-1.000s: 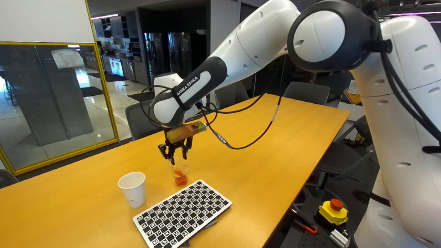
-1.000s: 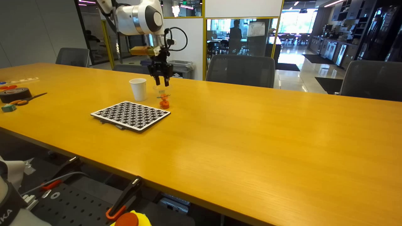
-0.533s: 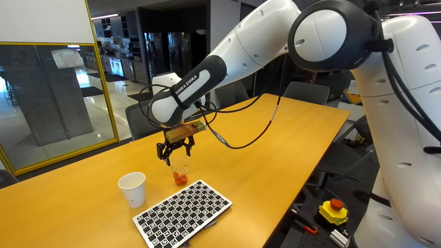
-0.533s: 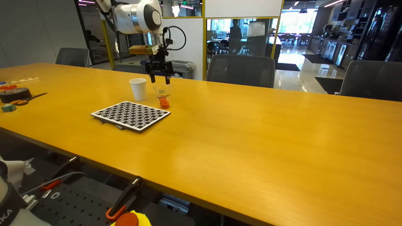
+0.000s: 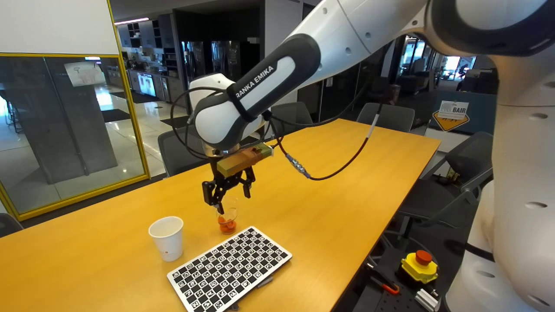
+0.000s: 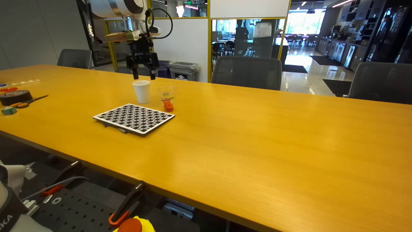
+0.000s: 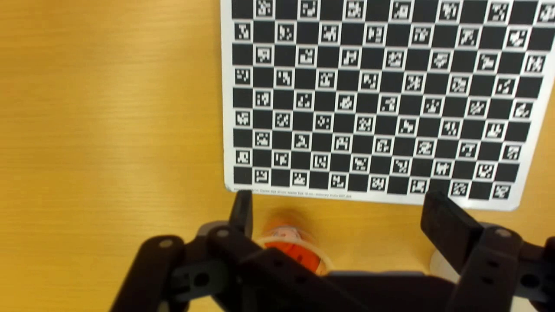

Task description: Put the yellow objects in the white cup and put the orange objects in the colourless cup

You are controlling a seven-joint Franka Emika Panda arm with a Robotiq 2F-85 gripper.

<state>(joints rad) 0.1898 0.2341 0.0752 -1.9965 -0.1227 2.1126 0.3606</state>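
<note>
Black two-finger gripper, fingers spread apart, hangs above the orange-yellow wood worktop. Small orange-red rounded pcs sit in the see-through colourless cup, upright btwn worktop's far long edge & b/w checkered board; opaque white tapered cup upright nearby, same side.

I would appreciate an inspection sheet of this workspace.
Surface: long yellow-orange wooden table, glare on its top.
Opaque white tapered cup: upright; inside bottom hidden.
See-through colourless cup: upright, holding small orange-red rounded pieces.
Yellow rounded pieces: nothing seen.
Clutter: black-and-white checkered flat board near both cups; round black roll, orange-handled scissors and small green block farther off.
Black two-finger gripper: open, gripping nothing.
Cables: dark cable with silver connector, sagging in a loop.
Surroundings: grey mesh chairs; yellow box with red push button, low beside the table.
</note>
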